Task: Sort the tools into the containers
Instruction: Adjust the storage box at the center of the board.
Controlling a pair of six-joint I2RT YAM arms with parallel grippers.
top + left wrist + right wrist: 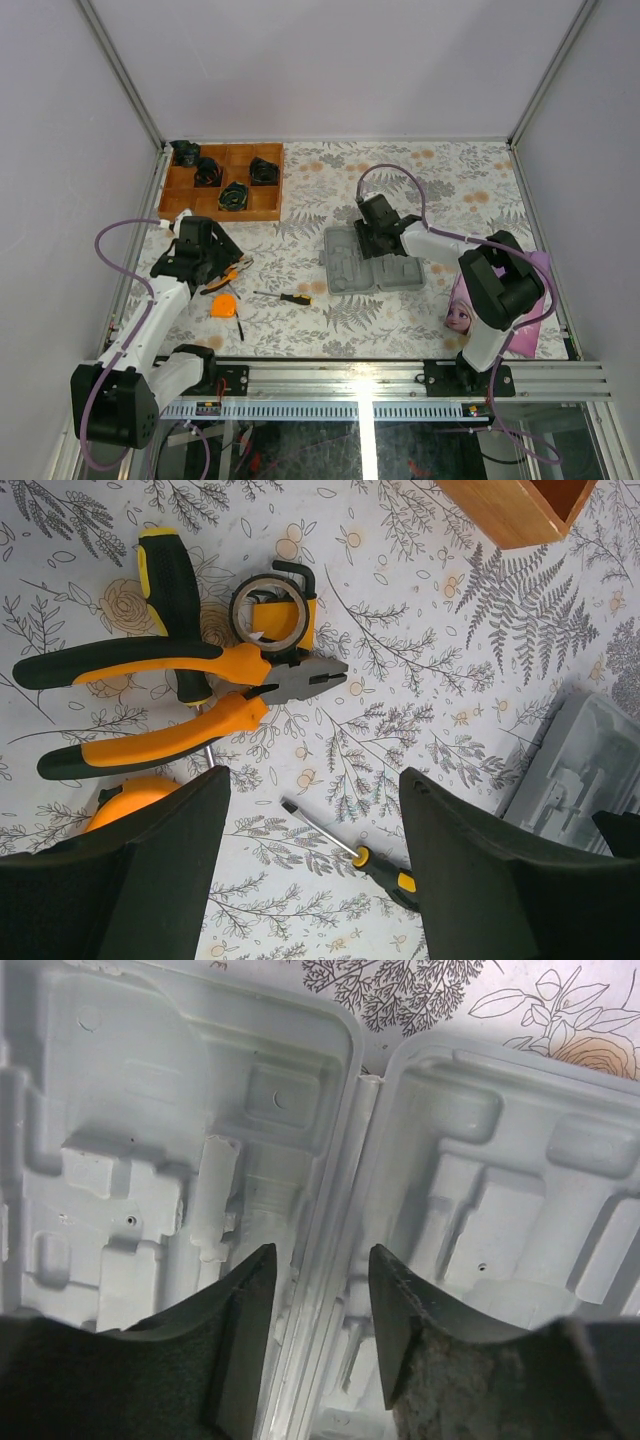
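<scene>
The orange-and-black pliers lie on the floral cloth with a black-and-yellow handled tool and a round ring-shaped tool beside them. The orange tape measure, slim screwdriver and thin black strap lie nearby. My left gripper hovers open and empty above them; in the left wrist view it frames the screwdriver. The grey case lies open. My right gripper is open and empty, its jaws on either side of the case's hinge.
A wooden compartment tray holding black items stands at the back left; its corner shows in the left wrist view. A pink item with a doll picture lies at the right, near the right arm. Walls enclose the table.
</scene>
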